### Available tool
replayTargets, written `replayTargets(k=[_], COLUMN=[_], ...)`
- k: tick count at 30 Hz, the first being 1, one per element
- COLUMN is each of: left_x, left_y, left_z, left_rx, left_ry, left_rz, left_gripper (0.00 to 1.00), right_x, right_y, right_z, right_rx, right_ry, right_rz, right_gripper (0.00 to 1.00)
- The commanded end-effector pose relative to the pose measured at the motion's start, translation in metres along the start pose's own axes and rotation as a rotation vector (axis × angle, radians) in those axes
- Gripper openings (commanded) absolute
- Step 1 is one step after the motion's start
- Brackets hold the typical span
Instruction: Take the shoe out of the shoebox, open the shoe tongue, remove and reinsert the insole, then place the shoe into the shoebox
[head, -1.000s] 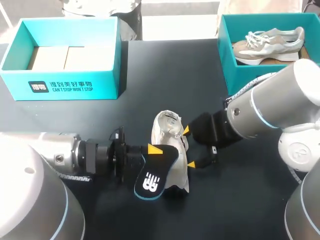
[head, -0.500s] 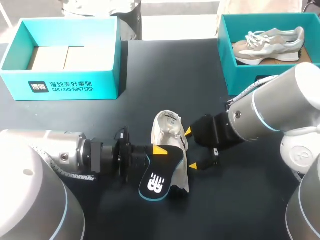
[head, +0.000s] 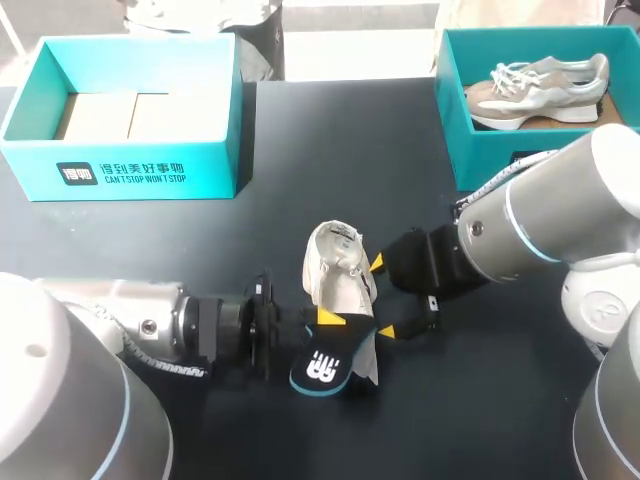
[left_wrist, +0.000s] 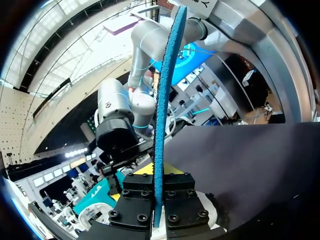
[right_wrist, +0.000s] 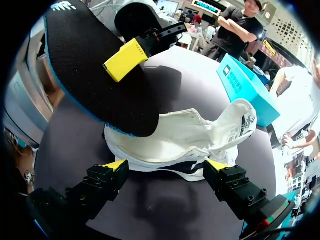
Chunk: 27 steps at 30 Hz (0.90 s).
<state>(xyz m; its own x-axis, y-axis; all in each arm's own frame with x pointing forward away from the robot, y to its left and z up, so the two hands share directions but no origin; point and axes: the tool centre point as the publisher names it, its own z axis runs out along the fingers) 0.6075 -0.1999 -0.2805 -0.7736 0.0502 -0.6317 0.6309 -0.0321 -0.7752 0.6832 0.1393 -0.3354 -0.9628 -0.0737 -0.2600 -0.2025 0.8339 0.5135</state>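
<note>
Your left end effector pinches the black insole just above the white shoe lying mid-surface, while your right end effector, its 2 fingers spread, hovers beside the shoe, likely ready to steady it for reinsertion.

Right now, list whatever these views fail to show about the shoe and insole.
Toe of the shoe: head view, partly under the insole; right wrist view, behind it.
Inside of the shoe: head and right wrist views, only part shows through its opening.
Faces of the insole: left wrist view, only its edge shows in the left end effector.
</note>
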Motion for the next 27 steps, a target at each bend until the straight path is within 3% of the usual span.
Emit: replayTargets(k=[1, 7, 27], left_x=[0.003, 0.007, -0.003], left_y=[0.008, 0.021, 0.054], left_z=[0.002, -0.007, 0.007], left_rx=[0.0, -0.01, -0.055], left_ry=[-0.006, -0.021, -0.035], left_rz=[-0.009, -0.028, -0.018], left_gripper=[0.0, 0.0, 0.0], right_x=[0.001, 0.001, 0.001], right_y=[0.001, 0.001, 0.001], right_z=[0.002, 0.002, 0.002], right_rx=[0.001, 0.001, 0.001], right_ry=[-0.003, -0.003, -0.003], right_rz=[0.001, 0.001, 0.001], right_gripper=[1.0, 1.0, 1.0])
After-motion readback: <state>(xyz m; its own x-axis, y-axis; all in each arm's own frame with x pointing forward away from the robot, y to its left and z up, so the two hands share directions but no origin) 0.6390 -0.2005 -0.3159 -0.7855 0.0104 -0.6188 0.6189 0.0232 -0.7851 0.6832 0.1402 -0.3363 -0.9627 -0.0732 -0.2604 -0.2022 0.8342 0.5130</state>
